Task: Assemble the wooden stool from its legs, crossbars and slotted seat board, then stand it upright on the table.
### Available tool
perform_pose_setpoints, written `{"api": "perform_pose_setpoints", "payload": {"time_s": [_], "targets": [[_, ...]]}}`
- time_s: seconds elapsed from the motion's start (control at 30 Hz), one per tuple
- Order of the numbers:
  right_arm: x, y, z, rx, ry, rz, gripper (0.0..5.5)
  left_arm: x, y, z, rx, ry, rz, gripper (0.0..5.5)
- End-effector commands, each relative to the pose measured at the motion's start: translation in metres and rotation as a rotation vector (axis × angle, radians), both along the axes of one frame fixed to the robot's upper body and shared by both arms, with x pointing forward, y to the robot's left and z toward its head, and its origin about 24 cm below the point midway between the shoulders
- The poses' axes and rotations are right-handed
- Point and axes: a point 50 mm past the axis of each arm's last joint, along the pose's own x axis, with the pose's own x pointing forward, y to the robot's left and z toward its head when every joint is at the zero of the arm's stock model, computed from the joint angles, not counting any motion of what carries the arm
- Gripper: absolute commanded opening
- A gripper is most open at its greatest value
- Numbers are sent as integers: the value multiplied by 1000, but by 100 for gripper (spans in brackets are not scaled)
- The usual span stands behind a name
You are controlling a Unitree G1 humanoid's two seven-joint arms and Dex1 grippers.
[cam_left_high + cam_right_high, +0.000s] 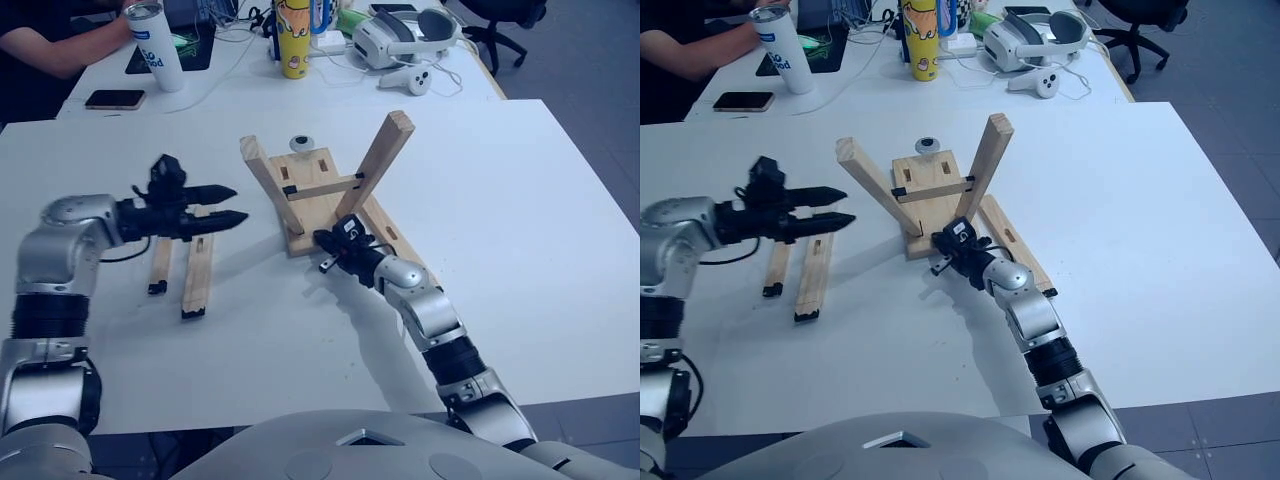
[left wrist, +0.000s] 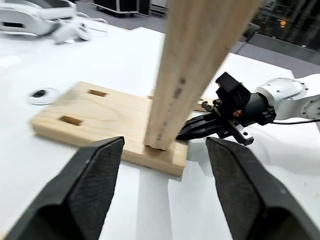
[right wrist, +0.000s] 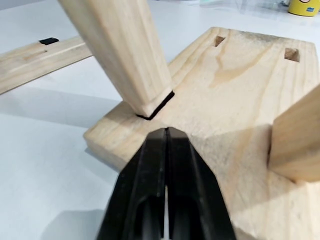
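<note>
**Half-built stool lying seat-down on a white counter, my two grippers on either side**

Nearest to me, my right gripper (image 3: 165, 135) has its fingers pressed together, holding nothing. Its tips are at the near edge of the slotted seat board (image 1: 315, 212), just beside the foot of one leg. To my left, my left gripper (image 1: 238, 202) is spread wide and empty, hovering above two loose wooden pieces (image 1: 197, 275) that lie side by side on the counter (image 1: 520, 200).

The seat board lies flat. Two legs (image 1: 378, 160) stand in it, splaying outward, joined by a crossbar (image 1: 320, 187). Another loose leg (image 1: 1012, 245) lies along the board's right side. A small round disc (image 1: 302, 143) sits just beyond the board.
</note>
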Motion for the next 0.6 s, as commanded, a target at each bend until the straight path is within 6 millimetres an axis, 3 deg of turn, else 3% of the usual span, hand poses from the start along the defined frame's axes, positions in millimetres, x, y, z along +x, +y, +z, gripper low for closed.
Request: {"api": "perform_pose_setpoints", "payload": {"time_s": [0.03, 0.13, 0.2, 0.23, 0.27, 0.3, 0.37, 0.4, 0.43, 0.47, 0.5, 0.6], "targets": [[-29, -23, -62, -165, 301, -55, 0, 3, -10, 123, -447, -392, 47, 216], [-30, -23, -64, -166, 307, -58, 0, -7, -41, 177, -695, -532, -16, 165], [-30, -22, -66, -167, 310, -55, 0, -12, -64, 184, -695, -531, -55, 131], [-30, -22, -66, -167, 310, -55, 0, -10, -74, 176, -673, -486, -56, 115], [-30, -22, -66, -165, 309, -58, 0, -5, -83, 162, -648, -424, -43, 97], [-29, -22, -65, -163, 308, -61, 0, 4, -97, 127, -529, -311, -20, 87], [-28, -20, -65, -156, 305, -65, 0, 11, -118, 29, -244, -15, 38, 61], [-27, -18, -65, -153, 304, -61, 0, 5, -122, -25, -82, 117, 72, 45], [-25, -16, -64, -153, 302, -54, 0, -5, -120, -63, -21, 230, 118, 33], [-24, -15, -64, -152, 302, -49, 0, -11, -119, -83, 15, 268, 156, 11], [-24, -15, -64, -154, 302, -47, 0, -10, -119, -84, 0, 260, 194, 2], [-24, -17, -64, -147, 307, -60, 0, 9, -128, -48, -104, 98, 214, 2]]}}
